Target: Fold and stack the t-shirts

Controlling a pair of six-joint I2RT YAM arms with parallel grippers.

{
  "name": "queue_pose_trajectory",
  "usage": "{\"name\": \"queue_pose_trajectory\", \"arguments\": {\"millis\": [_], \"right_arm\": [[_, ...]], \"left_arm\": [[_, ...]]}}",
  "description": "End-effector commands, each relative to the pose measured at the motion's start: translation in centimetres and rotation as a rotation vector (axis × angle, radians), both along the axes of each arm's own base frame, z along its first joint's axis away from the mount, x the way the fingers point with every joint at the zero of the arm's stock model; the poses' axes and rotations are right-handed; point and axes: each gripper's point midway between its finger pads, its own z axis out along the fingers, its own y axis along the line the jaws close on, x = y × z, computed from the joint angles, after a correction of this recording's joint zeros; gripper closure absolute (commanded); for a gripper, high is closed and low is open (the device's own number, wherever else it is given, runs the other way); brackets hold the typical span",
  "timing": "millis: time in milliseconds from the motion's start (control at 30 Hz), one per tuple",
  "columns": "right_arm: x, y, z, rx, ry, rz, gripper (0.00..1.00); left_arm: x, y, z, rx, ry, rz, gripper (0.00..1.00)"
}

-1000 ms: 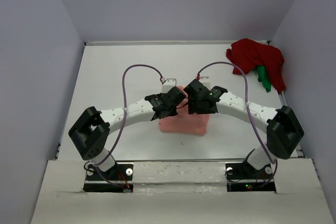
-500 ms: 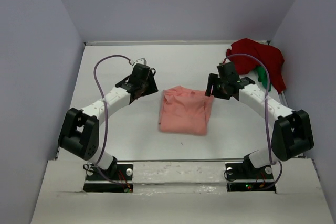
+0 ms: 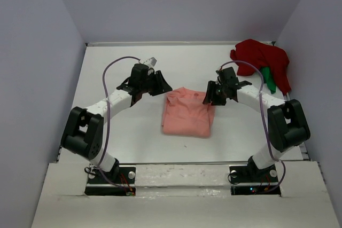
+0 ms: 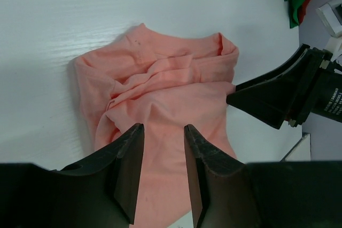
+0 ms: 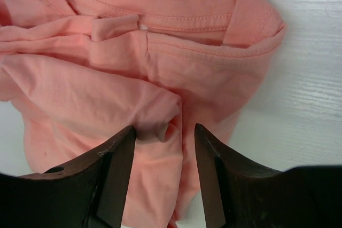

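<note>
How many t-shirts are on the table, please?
3: pink shirt at the centre; red shirt in the far right corner; green shirt partly under it. Others may be hidden.

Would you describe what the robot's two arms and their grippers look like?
The left arm and right arm have white links with black joint housings, and a purple cable loops along each. The left gripper and right gripper are black with tapered fingers; the right one bears small white lettering.

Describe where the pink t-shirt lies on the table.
In the top view the pink t-shirt lies in the middle, between the left hand and the right hand; the red shirt sits far right.
</note>
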Motion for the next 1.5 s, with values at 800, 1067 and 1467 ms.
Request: {"name": "queue_pose_trajectory", "arguments": {"millis": [800, 1067, 1467], "right_arm": [[2.2, 0.6, 2.9, 0.018, -0.104, 0.027, 0.46], [2.2, 0.6, 2.8, 0.009, -0.095, 0.039, 0.46], [2.2, 1.4, 1.1, 0.034, -0.052, 0.053, 0.47]], "left_arm": [[-0.1, -0.3, -4.8, 0.061, 0.098, -0.025, 0.62], [-0.2, -1.0, -5.7, 0.074, 0.117, -0.039, 0.62], [0.0, -1.2, -5.9, 0.074, 0.125, -0.048, 0.63]]}}
